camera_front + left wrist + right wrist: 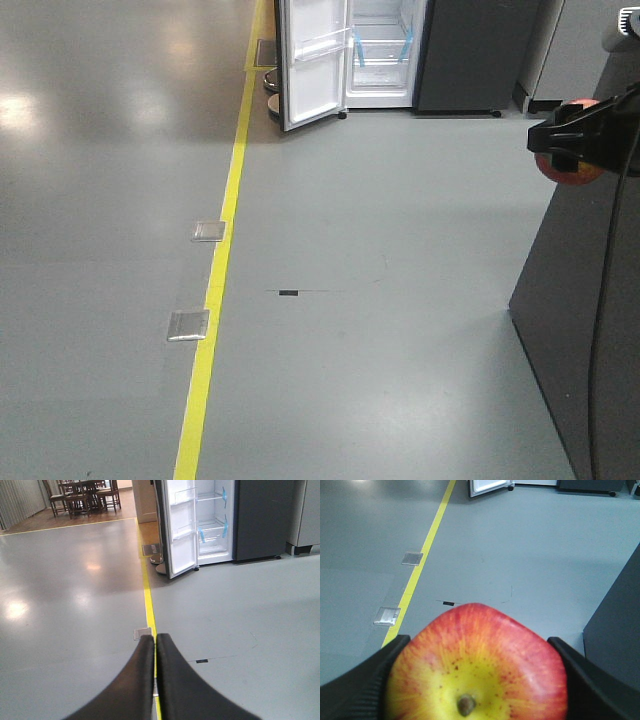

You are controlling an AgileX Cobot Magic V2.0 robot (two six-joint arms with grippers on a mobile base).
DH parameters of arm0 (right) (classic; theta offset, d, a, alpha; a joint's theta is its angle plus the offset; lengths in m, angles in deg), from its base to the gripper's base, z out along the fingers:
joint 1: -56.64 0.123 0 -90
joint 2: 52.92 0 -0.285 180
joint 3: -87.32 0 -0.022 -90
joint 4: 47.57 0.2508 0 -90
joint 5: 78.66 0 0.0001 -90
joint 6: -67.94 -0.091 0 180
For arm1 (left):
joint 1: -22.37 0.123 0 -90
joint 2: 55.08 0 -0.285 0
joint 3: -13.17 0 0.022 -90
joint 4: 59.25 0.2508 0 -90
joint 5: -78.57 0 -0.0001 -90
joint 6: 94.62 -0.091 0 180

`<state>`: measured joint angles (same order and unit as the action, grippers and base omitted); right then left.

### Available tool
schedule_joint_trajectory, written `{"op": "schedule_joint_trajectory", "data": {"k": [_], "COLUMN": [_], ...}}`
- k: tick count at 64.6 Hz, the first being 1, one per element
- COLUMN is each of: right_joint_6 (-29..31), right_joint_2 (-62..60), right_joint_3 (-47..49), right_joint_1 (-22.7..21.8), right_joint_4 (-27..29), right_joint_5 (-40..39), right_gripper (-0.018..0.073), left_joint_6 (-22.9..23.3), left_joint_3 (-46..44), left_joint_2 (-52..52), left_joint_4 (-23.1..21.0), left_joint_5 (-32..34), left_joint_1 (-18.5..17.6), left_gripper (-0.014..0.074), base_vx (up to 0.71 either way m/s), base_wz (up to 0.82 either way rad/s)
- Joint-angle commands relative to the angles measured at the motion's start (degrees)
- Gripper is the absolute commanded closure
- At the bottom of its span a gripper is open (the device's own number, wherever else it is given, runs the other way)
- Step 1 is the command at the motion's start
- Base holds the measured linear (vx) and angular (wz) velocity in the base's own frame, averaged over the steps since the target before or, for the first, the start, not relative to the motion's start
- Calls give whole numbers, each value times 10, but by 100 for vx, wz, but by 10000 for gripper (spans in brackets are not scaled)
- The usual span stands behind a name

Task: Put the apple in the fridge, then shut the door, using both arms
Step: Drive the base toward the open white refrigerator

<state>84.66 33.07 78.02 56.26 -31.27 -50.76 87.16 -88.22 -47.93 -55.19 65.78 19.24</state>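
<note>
Right gripper (560, 140) is clamping the apple (477, 665), jaws spread apple-wide. Left gripper (155, 641) is pinched closed, holding nothing. Fridge (470, 50) is sitting well across the floor, door (315, 60) hanging open. Risk: glossy round fruit slipping out if the base is jolting on the drive over.

The apple (475, 665) is red streaked with yellow, yellowest around its brown stem, with small dark speckles. The fridge (470, 50) is dark grey outside, white inside, with blue tape strips (404, 45). The grey floor (400, 300) carries a yellow line (217, 280). The left end effector (155, 642) is black.
</note>
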Motion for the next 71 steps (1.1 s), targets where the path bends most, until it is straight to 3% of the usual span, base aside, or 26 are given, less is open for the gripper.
{"op": "schedule_joint_trajectory", "data": {"k": [1, 71], "right_joint_6": [6, 6], "right_joint_2": [-19, -19], "right_joint_3": [19, 19], "right_joint_1": [-1, -1], "right_joint_4": [3, 3], "right_joint_5": [-41, -41], "right_gripper": [444, 444], "left_joint_6": [1, 1], "left_joint_3": [16, 16], "left_joint_2": [-8, -8], "left_joint_4": [0, 0], "left_joint_5": [45, 45], "left_joint_1": [-2, -2], "left_gripper": [602, 602], "base_vx": [12, 11], "base_wz": [0, -2]}}
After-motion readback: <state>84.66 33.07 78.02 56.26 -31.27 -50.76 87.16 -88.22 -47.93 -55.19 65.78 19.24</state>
